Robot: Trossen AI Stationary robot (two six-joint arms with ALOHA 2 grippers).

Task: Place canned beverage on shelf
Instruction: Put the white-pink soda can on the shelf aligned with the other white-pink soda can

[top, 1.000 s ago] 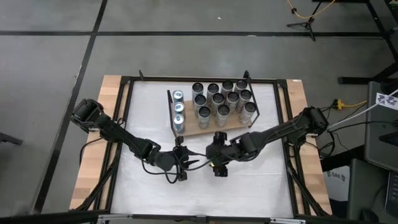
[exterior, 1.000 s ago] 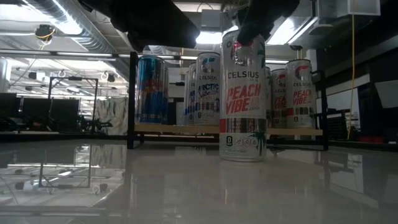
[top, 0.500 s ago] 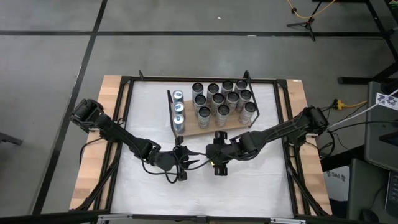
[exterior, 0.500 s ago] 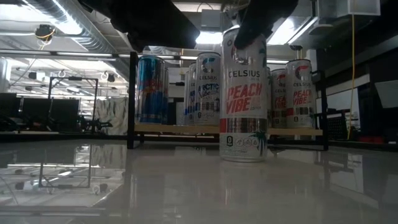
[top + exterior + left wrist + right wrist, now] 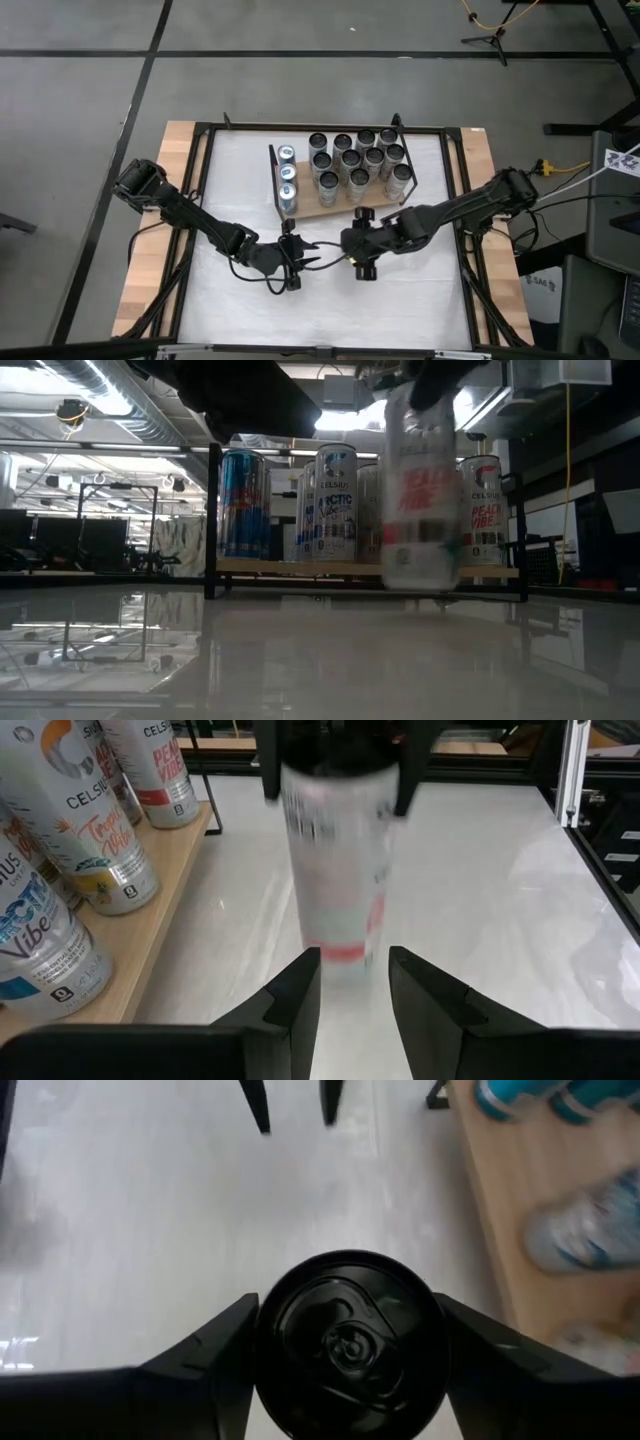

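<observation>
Gripping can (image 5: 347,1344), right tool (image 5: 345,1342) near shelf (image 5: 335,211) front edge

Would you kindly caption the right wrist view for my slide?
Right hand clamped around a black-topped can above the white table, wooden shelf alongside.

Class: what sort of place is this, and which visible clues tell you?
Probably a robotics lab: a framed white table on bare grey floor, exposed ceiling ducts, and a wooden shelf of drink cans.

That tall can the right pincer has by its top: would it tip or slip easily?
Probably tippy: the can is tall and narrow. Its smooth round wall may slip between the right pincer fingers, which hold only its top. It likely rolls if dropped on the glossy table.
</observation>
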